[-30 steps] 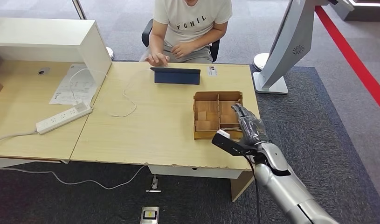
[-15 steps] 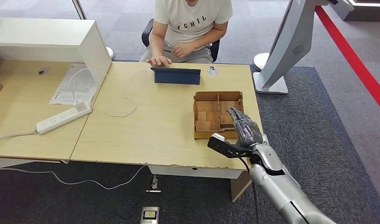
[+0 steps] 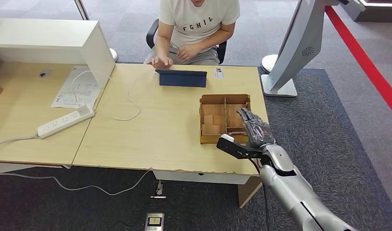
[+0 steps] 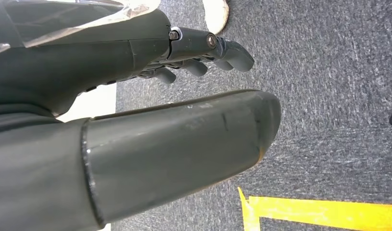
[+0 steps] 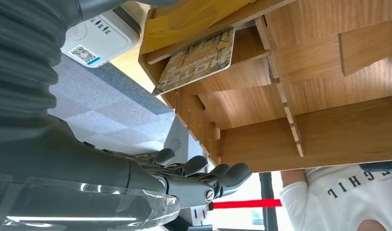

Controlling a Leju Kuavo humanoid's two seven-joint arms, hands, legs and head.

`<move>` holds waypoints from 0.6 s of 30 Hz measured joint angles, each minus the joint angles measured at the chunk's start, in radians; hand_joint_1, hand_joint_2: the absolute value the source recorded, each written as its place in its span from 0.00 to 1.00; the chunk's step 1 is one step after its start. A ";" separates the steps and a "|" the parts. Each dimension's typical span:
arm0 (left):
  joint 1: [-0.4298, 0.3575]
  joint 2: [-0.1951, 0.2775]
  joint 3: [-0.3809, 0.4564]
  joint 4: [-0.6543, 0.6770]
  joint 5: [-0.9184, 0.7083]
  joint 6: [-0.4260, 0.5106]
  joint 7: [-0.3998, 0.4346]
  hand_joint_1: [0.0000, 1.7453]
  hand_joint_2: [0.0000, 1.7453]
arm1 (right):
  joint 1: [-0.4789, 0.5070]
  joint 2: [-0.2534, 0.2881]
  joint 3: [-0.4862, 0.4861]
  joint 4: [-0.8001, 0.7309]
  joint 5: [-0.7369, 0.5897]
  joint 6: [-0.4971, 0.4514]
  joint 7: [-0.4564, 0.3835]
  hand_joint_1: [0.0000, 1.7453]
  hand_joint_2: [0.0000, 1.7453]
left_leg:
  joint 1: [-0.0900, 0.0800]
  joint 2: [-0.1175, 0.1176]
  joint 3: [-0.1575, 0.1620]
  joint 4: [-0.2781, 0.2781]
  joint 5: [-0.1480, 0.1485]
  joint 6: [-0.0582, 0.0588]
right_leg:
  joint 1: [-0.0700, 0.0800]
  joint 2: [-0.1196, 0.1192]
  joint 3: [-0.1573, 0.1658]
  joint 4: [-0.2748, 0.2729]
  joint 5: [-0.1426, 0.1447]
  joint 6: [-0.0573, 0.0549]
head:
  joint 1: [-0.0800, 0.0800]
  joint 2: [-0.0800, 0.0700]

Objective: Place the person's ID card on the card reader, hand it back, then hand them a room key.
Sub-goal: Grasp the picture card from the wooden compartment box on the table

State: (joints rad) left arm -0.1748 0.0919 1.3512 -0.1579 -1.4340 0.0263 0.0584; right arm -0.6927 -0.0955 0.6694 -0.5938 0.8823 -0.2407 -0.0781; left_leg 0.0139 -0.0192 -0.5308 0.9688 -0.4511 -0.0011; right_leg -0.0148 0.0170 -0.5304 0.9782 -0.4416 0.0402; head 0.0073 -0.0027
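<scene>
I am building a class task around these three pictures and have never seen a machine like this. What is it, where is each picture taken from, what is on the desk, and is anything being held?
It is a humanoid robot with two silver arms ending in many-fingered hands. The wide picture comes from a camera high on its body, looking down at a wooden desk. The other two come from cameras at its wrists and look turned around.

Across the desk sits a person. On it lie a dark blue tablet, a wooden compartment box, a small card, a white power strip and a paper sheet.

The right hand hovers at the box with fingers apart, holding nothing. Its wrist picture shows a patterned card in one compartment. The left hand hangs over grey carpet, holding nothing.
</scene>
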 joint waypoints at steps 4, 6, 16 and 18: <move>0.000 0.002 0.000 0.000 -0.001 0.000 0.000 0.00 0.00 | -0.006 0.000 0.000 0.012 0.009 0.000 0.009 0.00 1.00 | 0.000 0.000 0.000 0.000 0.000 0.000 | 0.000 0.000 0.000 0.000 0.000 0.000 | 0.000 0.000; 0.000 0.002 0.000 0.000 -0.001 0.000 0.000 0.00 0.00 | -0.006 0.000 0.000 0.013 0.010 0.000 0.011 0.00 1.00 | 0.000 0.000 0.000 0.000 0.000 0.000 | 0.000 0.000 0.000 0.000 0.000 0.000 | 0.000 0.000; 0.001 0.015 0.000 0.000 -0.002 -0.011 -0.018 0.00 0.00 | -0.013 -0.010 0.000 0.055 0.002 0.002 0.007 0.00 1.00 | 0.000 0.000 0.000 0.000 0.000 0.000 | 0.000 0.000 0.000 0.000 0.000 0.000 | 0.000 0.000; 0.001 0.017 0.000 0.000 -0.002 -0.011 -0.023 0.00 0.00 | -0.016 -0.011 0.000 0.062 0.000 0.000 0.005 0.00 1.00 | 0.000 0.000 0.000 0.000 0.000 0.000 | 0.000 0.000 0.000 0.000 0.000 0.000 | 0.000 0.000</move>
State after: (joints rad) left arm -0.1739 0.1091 1.3512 -0.1579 -1.4359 0.0151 0.0349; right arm -0.7088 -0.1069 0.6695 -0.5321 0.8826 -0.2406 -0.0729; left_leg 0.0139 -0.0192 -0.5308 0.9688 -0.4511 -0.0011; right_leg -0.0148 0.0170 -0.5305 0.9782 -0.4416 0.0402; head 0.0074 -0.0027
